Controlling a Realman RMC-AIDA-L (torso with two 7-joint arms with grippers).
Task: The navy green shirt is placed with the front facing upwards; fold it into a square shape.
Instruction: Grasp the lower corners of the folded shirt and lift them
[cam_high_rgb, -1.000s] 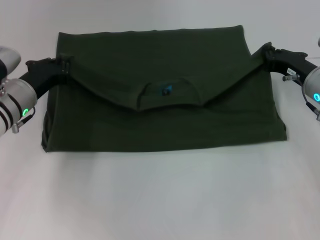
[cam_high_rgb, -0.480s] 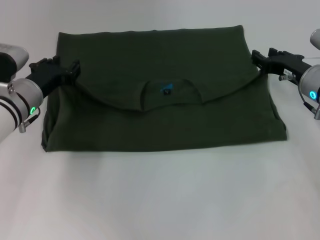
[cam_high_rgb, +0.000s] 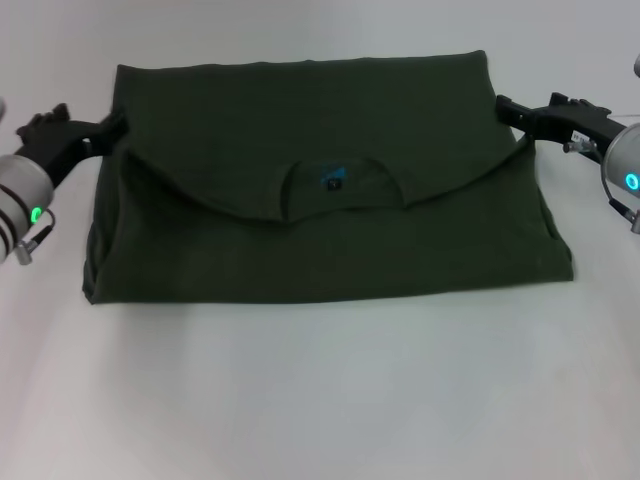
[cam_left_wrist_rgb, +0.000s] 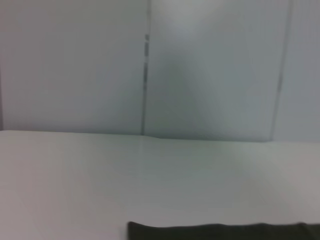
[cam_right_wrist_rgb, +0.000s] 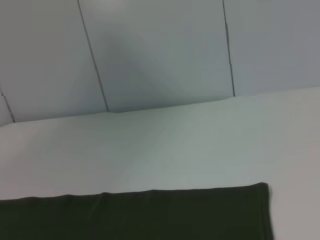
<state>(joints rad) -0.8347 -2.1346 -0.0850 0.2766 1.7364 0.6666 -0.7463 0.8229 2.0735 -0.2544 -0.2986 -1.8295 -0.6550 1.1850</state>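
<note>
- Head view: navy green shirt spread flat on the white desk, folded over itself so the collar with its blue neck label sits mid-cloth, plain fabric showing and no chest lettering visible; probably laid this way as a first fold toward the square, judging by the wide rectangle with sleeves tucked in.
- Head view, left side: left gripper at the shirt's left edge near the upper fold corner, touching or just beside the cloth; fingers look wide apart, pinching nothing that can be made out.
- Head view, right side: right gripper at the right edge by the matching corner; spread or pressed together, cannot tell, nor whether cloth is caught.
- Left wrist view: only a dark strip of shirt on pale desk, grey panelled wall behind; no fingers shown.
- Right wrist view: a shirt corner with hemmed edge lying flat, same wall beyond; no fingers shown.
</note>
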